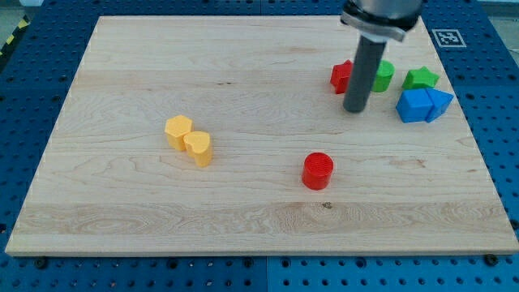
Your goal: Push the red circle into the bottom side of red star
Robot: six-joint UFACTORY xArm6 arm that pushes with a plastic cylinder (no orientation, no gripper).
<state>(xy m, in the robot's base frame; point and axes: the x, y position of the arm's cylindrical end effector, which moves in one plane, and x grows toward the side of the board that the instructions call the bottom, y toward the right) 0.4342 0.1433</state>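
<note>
Eight blocks sit on the wooden board (pixel 243 49), most of them crowded near the top right corner. The green circle (pixel 382 75) pokes out just right of the rod, a green star (pixel 421 79) sits further right, and two blue blocks (pixel 414 105) (pixel 439 103), touching each other, lie below it near the right edge. Two yellow blocks (pixel 179 131) (pixel 199 148) touch each other left of centre.

The red star (pixel 341 76) is partly hidden behind the rod. My tip (pixel 354 109) rests just below and right of it. No jaws here, just a plain rod holding nothing.

The red circle (pixel 318 171) is a short round puck, standing alone well below the star, toward the bottom edge.
</note>
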